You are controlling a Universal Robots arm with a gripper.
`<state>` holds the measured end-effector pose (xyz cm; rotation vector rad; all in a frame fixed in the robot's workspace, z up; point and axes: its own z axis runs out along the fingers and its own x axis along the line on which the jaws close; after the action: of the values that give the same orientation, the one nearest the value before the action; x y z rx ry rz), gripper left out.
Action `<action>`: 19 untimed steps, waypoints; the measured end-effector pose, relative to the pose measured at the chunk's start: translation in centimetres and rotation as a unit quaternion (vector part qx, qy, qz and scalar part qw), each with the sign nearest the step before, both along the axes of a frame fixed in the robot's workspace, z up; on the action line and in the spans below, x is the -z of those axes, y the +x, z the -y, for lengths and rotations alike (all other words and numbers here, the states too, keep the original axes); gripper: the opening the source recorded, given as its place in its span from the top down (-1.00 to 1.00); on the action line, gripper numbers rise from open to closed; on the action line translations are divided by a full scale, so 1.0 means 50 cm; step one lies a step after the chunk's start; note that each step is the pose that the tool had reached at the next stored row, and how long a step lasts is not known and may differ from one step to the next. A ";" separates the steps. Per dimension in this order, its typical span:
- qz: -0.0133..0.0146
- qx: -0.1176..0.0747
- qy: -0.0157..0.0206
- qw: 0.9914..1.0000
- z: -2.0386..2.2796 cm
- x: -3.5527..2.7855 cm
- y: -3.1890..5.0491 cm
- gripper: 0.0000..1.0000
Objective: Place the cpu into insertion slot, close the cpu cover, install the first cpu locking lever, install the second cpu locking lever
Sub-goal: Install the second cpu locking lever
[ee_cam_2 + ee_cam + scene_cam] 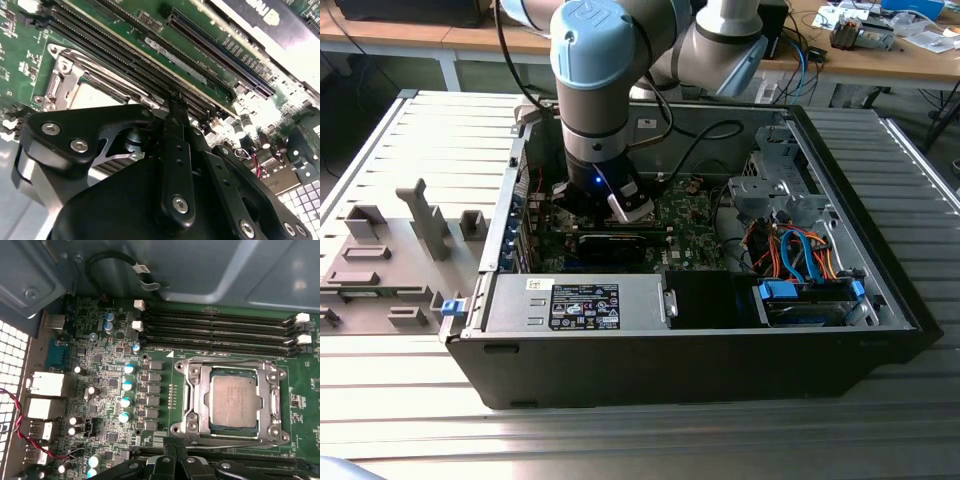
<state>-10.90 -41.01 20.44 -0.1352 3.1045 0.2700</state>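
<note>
On a ribbed grey metal worktop (410, 400) lies an open black computer case (720, 350), its side off and its green motherboard (690, 225) facing up. The arm (600, 80), with blue-capped joints, reaches down into the case near the exterior view's left half of the board. Beside the case, toward the exterior view's left, a grey fixture plate (380, 270) with upright blocks rests on the same surface. Behind, wooden desks (880, 60) carry cables and loose parts.

In the first wrist view the cpu (235, 400) sits flat inside the insertion slot (192, 415), its silvery top showing through the square window of the cpu cover (272, 402), which lies down over the socket. Long black memory slots (215, 327) run just beside the socket on the side toward the case wall. Capacitors (127, 385) and rear ports (45, 385) are clustered on the far side of the board from the socket.

The gripper (172, 452) hangs close above the board just beside the socket's edge; its black fingers (175, 125) meet at the tips, closed, with nothing visibly held between them. In the second wrist view the cpu cover (67, 80) and part of the chip show past the gripper's linkage.
</note>
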 end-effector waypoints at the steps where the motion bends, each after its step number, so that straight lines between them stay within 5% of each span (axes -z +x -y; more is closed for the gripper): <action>1: 0.000 0.000 0.001 1.000 -0.0007 0.001 0.000 0.79; 7: 0.000 -0.005 0.007 1.000 -0.0123 0.005 0.000 0.79; 19: 0.000 -0.009 0.007 1.000 -0.0196 0.013 0.000 0.79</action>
<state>-10.91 -40.03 19.78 -0.1640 3.1023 0.2922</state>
